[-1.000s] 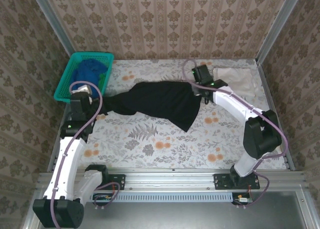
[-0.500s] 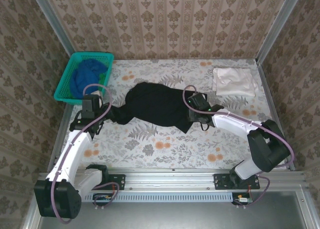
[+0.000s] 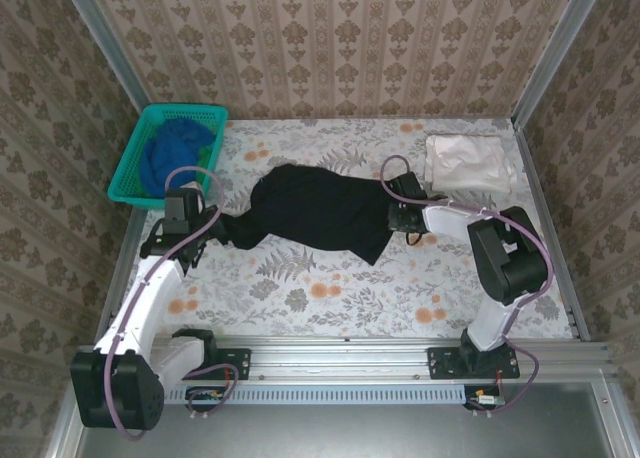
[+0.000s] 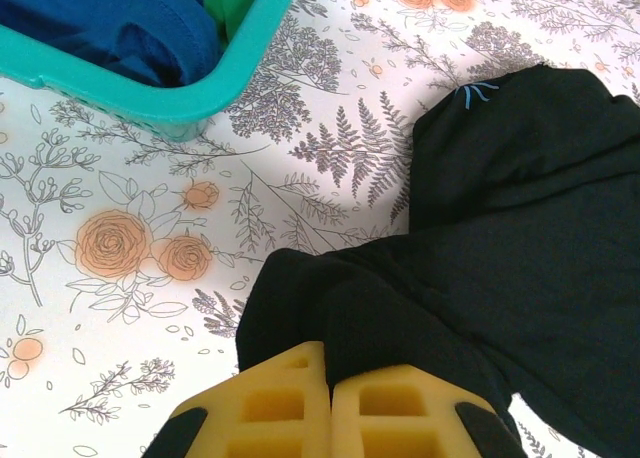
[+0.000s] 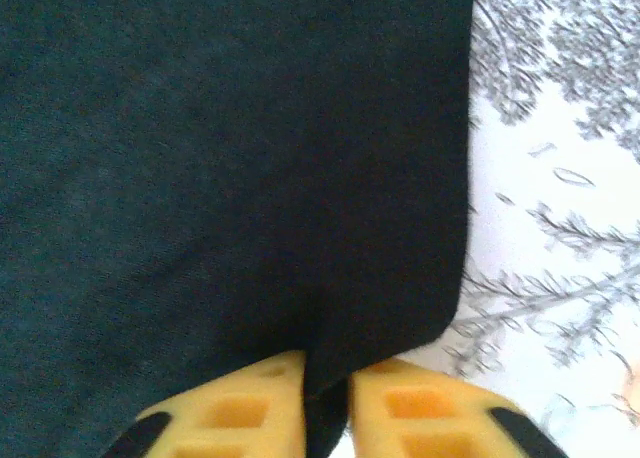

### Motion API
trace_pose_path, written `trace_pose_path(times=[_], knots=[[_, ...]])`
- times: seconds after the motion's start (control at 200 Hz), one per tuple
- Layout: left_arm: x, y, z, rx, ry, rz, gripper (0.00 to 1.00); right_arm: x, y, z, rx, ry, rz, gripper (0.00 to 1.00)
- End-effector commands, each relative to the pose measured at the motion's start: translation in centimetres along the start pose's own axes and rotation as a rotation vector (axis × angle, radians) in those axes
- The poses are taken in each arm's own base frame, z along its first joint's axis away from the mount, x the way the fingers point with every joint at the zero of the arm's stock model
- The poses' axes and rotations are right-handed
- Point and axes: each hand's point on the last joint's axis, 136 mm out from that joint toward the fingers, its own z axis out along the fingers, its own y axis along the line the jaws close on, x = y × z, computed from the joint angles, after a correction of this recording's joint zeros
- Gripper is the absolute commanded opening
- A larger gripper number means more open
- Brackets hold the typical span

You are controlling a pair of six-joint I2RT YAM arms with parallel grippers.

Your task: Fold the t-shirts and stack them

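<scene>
The black tee [image 3: 315,210] lies in a long, bunched heap across the middle of the desk [image 3: 300,288]. It is not flat yet. The left claw [image 3: 210,224] is at the tee's 9 o'clock end. Its pads are pressed together with a bit of black cloth pinched between them. The right claw [image 3: 397,211] is at the tee's 3 o'clock end. Its pads squeeze a thin fold of the black cloth, right at the edge. In the left wrist view, a small blue mark [image 4: 475,92] shows on the tee, up at 1 o'clock.

The white tee [image 3: 465,163] sits folded near the desk's 2 o'clock corner, well apart from the black one. The blue tee [image 3: 172,148] and a green one lie crumpled in the basket [image 3: 124,164] at 10 o'clock.

I think the step in hand is spreading the black tee out so it can be folded. One tee looks done and three are left. Next, both claws need to lift a little and pull apart, one toward 9 o'clock and one toward 3 o'clock, so the cloth goes flat. They must pull softly and together, or the cloth may slip out of a claw.
</scene>
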Motion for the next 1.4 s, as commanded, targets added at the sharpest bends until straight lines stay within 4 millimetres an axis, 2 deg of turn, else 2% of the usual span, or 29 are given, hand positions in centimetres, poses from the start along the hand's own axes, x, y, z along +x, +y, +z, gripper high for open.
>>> trace_pose_path(times=[0.0, 0.08, 0.15, 0.205, 0.25, 0.295, 0.355, 0.415, 0.475, 0.495, 0.53, 0.6, 0.665, 0.78, 0.805, 0.91, 1.03, 1.08, 1.195, 1.285, 1.395], knots=[[-1.6, -0.1, -0.7, 0.000, -0.036, 0.024, 0.00, -2.1, 0.9, -3.2, 0.031, -0.042, -0.029, 0.07], [-1.9, -0.1, -1.0, -0.004, -0.043, 0.033, 0.00, -3.1, 1.8, -7.3, 0.077, -0.088, -0.096, 0.04], [-2.2, -0.1, -1.2, -0.006, -0.052, 0.038, 0.00, -3.1, 3.3, -10.3, 0.078, -0.074, -0.177, 0.06], [-2.4, -0.1, -1.3, -0.004, -0.059, 0.042, 0.00, -3.6, 4.0, -11.9, 0.100, -0.089, -0.220, 0.05], [-2.6, -0.1, -1.4, -0.005, -0.061, 0.046, 0.00, -4.1, 4.7, -12.3, 0.098, -0.090, -0.250, 0.05], [-2.7, -0.2, -1.4, -0.005, -0.062, 0.051, 0.00, -4.8, 5.2, -11.9, 0.099, -0.079, -0.270, 0.06], [-2.7, -0.1, -1.3, -0.006, -0.056, 0.055, 0.00, -6.3, 5.8, -10.1, 0.102, -0.063, -0.274, 0.09], [-2.6, 0.0, -1.2, -0.010, -0.054, 0.055, 0.00, -7.8, 6.7, -7.4, 0.078, -0.018, -0.266, 0.24], [-2.4, 0.1, -0.9, -0.015, -0.045, 0.058, 0.00, -9.1, 7.5, -4.6, 0.052, 0.024, -0.264, 0.32], [-2.3, 0.2, -0.8, -0.020, -0.040, 0.058, 0.00, -9.5, 7.7, -3.9, 0.053, 0.037, -0.263, 0.41], [-2.0, 0.3, -0.6, -0.022, -0.027, 0.061, 0.00, -9.8, 7.9, -3.5, 0.061, 0.047, -0.268, 0.49], [-1.5, 0.3, -0.2, -0.020, -0.001, 0.070, 0.00, -9.9, 7.9, -3.7, 0.063, 0.035, -0.274, 0.52], [-1.0, 0.5, 0.3, -0.025, 0.019, 0.073, 0.00, -9.6, 7.7, -4.8, 0.029, -0.004, -0.255, 0.56], [-0.6, 0.6, 1.0, -0.029, 0.041, 0.076, 0.00, -7.6, 6.4, -6.8, -0.041, -0.069, -0.187, 0.56], [-0.5, 0.6, 1.1, -0.028, 0.045, 0.078, 0.00, -7.7, 6.7, -7.1, -0.080, -0.108, -0.168, 0.55], [-0.5, 0.9, 1.4, -0.044, 0.056, 0.086, 0.00, -3.9, 6.7, -6.1, -0.195, -0.081, -0.128, 0.51], [-0.4, 1.3, 1.4, -0.062, 0.061, 0.088, 0.00, -1.4, 5.2, -4.4, -0.192, -0.077, -0.090, 0.46], [-0.4, 1.2, 1.4, -0.058, 0.057, 0.088, 0.00, -1.1, 4.8, -3.9, -0.192, -0.078, -0.072, 0.42], [-0.3, 1.2, 1.4, -0.054, 0.058, 0.083, 0.00, -0.3, 5.3, -3.4, -0.247, -0.082, -0.063, 0.31], [-0.2, 1.1, 1.5, -0.049, 0.059, 0.084, 0.00, -0.3, 5.8, -2.2, -0.262, -0.059, -0.065, 0.31], [-0.2, 0.9, 1.6, -0.040, 0.062, 0.085, 0.00, -1.9, 6.1, -0.4, -0.206, -0.045, -0.085, 0.31]])
